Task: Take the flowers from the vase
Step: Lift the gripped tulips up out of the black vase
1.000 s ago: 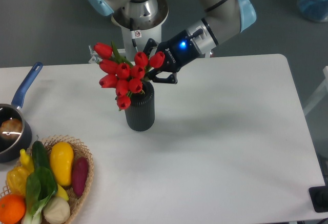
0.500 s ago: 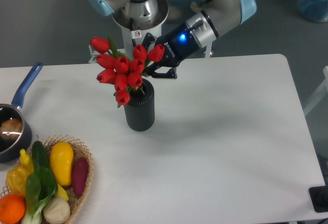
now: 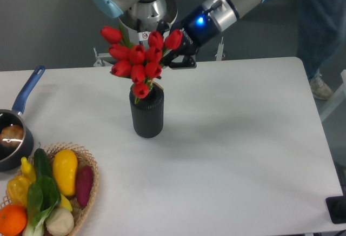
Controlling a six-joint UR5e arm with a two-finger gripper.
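Note:
The flowers, a bunch of red tulips with green leaves, hang above the mouth of the vase, their lowest bloom still just over its rim. The vase is dark grey, ribbed and upright near the table's middle left. My gripper comes in from the upper right and is shut on the flowers at the bunch's right side. The stems are mostly hidden behind the blooms and the vase rim.
A blue-handled dark saucepan sits at the left edge. A wicker basket of produce stands at the front left corner. The robot base rises behind the vase. A person's legs stand at the far right.
The gripper has risen and shifted slightly right with the flowers in it, lifting the bunch higher out of the vase. The vase has stayed put.

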